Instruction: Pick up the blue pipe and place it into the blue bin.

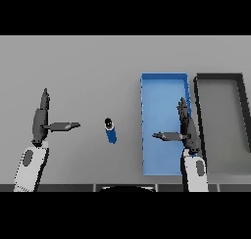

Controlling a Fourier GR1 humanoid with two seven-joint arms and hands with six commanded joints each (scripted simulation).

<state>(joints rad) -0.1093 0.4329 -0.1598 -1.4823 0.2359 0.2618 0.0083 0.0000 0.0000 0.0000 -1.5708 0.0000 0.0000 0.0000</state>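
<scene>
Blue pipe (111, 130) between left robot hand (41, 119), right robot hand (188, 129)

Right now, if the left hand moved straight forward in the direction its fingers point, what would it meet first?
Probably nothing. The left hand points its fingers up the view over bare grey table; only its thumb points toward the blue pipe. The way looks free as far as the picture shows.

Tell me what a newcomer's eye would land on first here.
The bright blue bin stands out right of centre on the grey table, with the right hand open above it. The small blue pipe lies alone to its left, and the left hand hangs open further left. A dark grey bin sits at the far right.
</scene>
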